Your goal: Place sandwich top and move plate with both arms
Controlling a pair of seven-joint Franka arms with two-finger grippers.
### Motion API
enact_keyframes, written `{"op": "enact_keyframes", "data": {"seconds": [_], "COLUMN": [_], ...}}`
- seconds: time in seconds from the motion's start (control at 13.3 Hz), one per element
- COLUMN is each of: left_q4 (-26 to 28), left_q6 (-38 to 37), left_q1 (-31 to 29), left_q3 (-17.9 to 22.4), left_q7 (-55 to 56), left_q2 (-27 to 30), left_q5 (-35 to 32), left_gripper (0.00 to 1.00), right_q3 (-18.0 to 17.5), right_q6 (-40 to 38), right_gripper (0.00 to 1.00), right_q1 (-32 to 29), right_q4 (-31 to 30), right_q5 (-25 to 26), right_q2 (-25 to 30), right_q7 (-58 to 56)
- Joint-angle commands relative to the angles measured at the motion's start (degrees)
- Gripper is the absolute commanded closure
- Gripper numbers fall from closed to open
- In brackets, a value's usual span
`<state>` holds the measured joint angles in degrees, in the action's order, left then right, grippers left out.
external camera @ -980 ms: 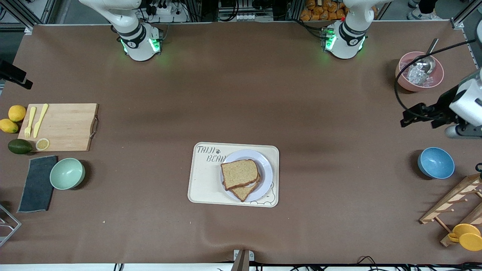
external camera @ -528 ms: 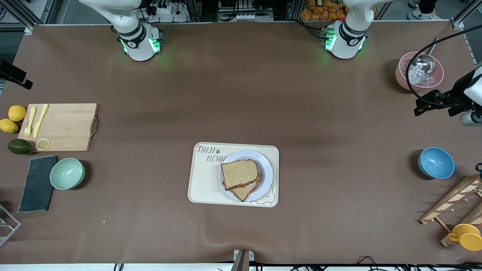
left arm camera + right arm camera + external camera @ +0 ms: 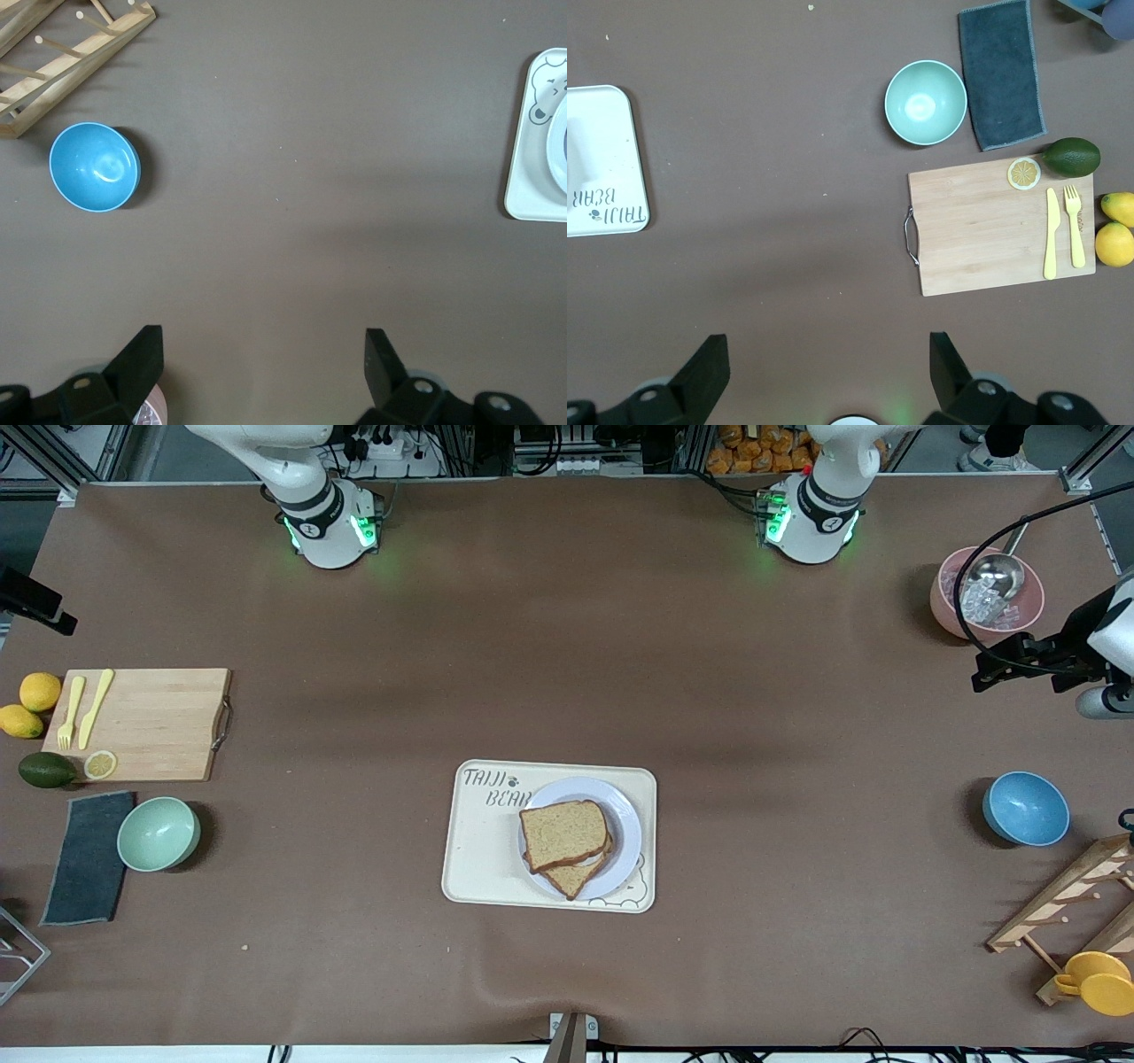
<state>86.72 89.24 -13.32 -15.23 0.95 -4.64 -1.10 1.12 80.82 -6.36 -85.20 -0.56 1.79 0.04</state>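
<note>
The sandwich top (image 3: 563,833), a plain brown bread slice, lies on another slice on the round white plate (image 3: 627,819). The plate stands on a cream tray (image 3: 483,850) at the table's middle. My left gripper (image 3: 992,669) is open and empty, up in the air beside the pink bowl (image 3: 948,602) at the left arm's end; in the left wrist view (image 3: 263,341) its jaws stand wide apart over bare table, with the tray's corner (image 3: 532,177) at the edge. My right gripper (image 3: 824,345) is open and empty over bare table by its base; it is partly in the front view, at the left edge.
A blue bowl (image 3: 1025,808), a wooden rack (image 3: 1063,903) and a yellow cup (image 3: 1099,981) stand at the left arm's end. A cutting board (image 3: 146,722) with cutlery, lemons (image 3: 40,691), an avocado, a green bowl (image 3: 158,833) and a grey cloth (image 3: 89,856) lie at the right arm's end.
My left gripper has moved away from the tray toward the pink bowl and the table's end, then nearly stopped. The bread, plate and tray have not moved.
</note>
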Motion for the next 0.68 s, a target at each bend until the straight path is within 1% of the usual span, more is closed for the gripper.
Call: {"op": "enact_keyframes", "data": {"seconds": [0.0,0.23,0.45,0.6], "left_q4": [0.1,0.4,1.1,1.7], "left_q6": [-0.8,-0.3,0.6,0.8], "left_q1": [1.5,5.8,6.7,8.0], "left_q3": [0.3,4.8,5.4,5.7], "left_q7": [1.3,1.3,1.3,1.6], "left_q2": [1.6,2.1,2.0,2.3], "left_q5": [-1.1,-1.1,-0.8,-0.7], "left_gripper": [0.00,0.00,0.00,0.00], "right_q3": [-0.2,-0.3,-0.4,-0.4], "right_q6": [-0.6,-0.9,-3.2,-3.4], "right_gripper": [0.00,0.00,0.00,0.00], "right_q1": [0.1,0.2,1.5,1.9], "right_q4": [0.4,0.4,0.4,0.4], "right_q5": [0.6,0.4,0.4,0.4], "right_q2": [0.1,0.1,0.1,0.1], "right_q7": [-0.1,-0.2,-0.3,-0.3]}}
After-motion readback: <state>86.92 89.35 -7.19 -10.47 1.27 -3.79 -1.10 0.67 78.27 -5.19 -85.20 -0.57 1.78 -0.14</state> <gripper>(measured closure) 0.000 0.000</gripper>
